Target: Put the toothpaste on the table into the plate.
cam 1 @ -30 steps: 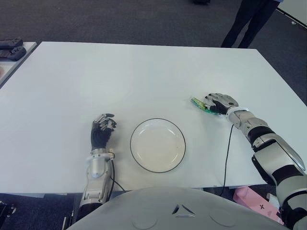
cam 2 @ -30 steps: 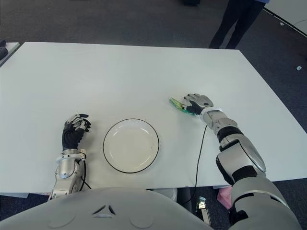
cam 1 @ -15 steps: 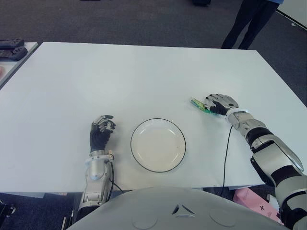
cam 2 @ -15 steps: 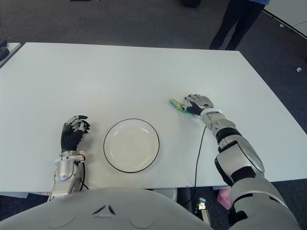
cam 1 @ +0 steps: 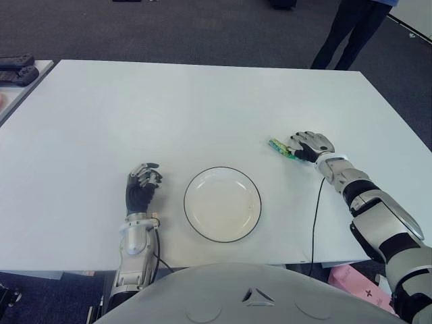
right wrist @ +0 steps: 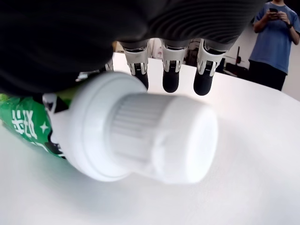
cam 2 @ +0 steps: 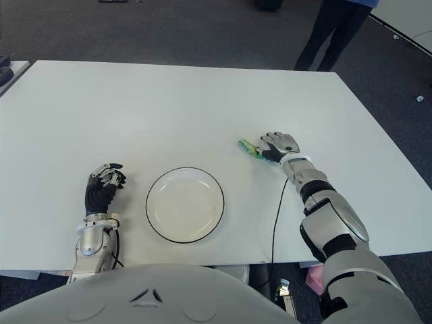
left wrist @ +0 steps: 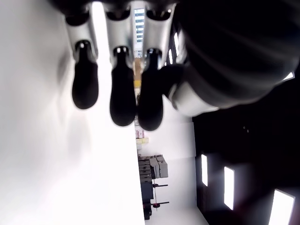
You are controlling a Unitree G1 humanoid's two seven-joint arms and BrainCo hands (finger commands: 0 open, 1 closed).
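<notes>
A green toothpaste tube [cam 1: 279, 147] with a white cap [right wrist: 154, 137] lies on the white table [cam 1: 202, 108], right of the plate. My right hand [cam 1: 309, 145] sits palm-down over its cap end. In the right wrist view the fingers [right wrist: 170, 75] hang down past the cap and are not wrapped round the tube. The tube's flat green end sticks out to the left of the hand. The white plate [cam 1: 222, 204] with a dark rim holds nothing and stands near the table's front edge. My left hand [cam 1: 142, 189] shows left of the plate, fingers loosely bent and holding nothing.
A black cable [cam 1: 317, 216] runs from my right wrist to the table's front edge. A person's legs [cam 1: 344, 30] stand beyond the far right corner. Dark devices [cam 1: 15, 67] lie on a side table at the far left.
My right hand has stayed almost in place over the tube's cap end. The tube has barely moved. My left hand has stayed where it was.
</notes>
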